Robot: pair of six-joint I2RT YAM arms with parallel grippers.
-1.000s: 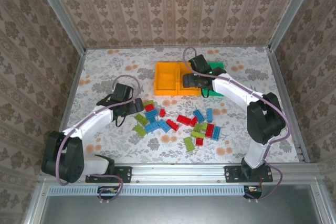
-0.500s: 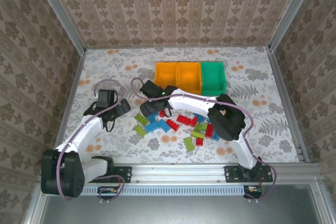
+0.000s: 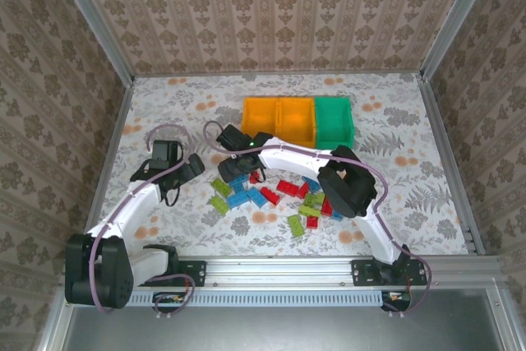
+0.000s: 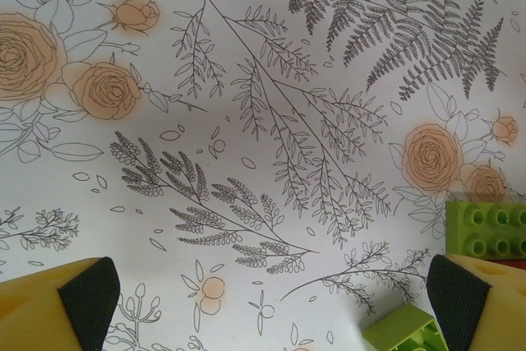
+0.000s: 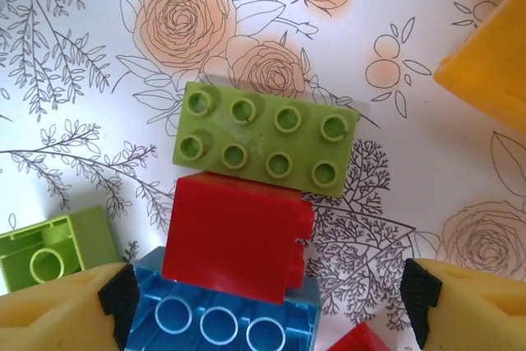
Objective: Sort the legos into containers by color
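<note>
From above, my left gripper point(image 3: 191, 167) is hanging over the flower-printed paper table cover point(image 3: 394, 121), just off the 9 o'clock edge of the heap of small studded plastic bricks point(image 3: 283, 188) in red, blue and lime green. My right arm is reaching across the heap, and my right gripper point(image 3: 245, 173) is hovering over its 10 o'clock corner. At 12 o'clock from the heap, three open-topped rectangular plastic bins are standing in a touching row: left orange-yellow bin point(image 3: 261, 101), middle orange-yellow bin point(image 3: 297, 101) and green bin point(image 3: 333, 99).

Through my left wrist camera, my jaws are standing wide apart, one black-padded yellow finger point(image 4: 82, 293) at 7 o'clock and the other at 5 o'clock, with bare flowered paper between them. A lime green brick point(image 4: 486, 228) is lying at 4 o'clock, studs up, and a second lime green piece point(image 4: 403, 330) is lying just inside my 5 o'clock finger.

Through my right wrist camera, my jaws are also apart, gripping nothing. Between the pads point(image 5: 119, 302) a red block point(image 5: 234, 240) is resting on an upturned blue brick point(image 5: 222, 318). An eight-stud lime green brick point(image 5: 263, 150) is touching the red block at 12 o'clock. An upturned lime green brick point(image 5: 49, 256) is lying at 8 o'clock, and an orange-yellow bin corner point(image 5: 485, 55) is showing at 2 o'clock.
</note>
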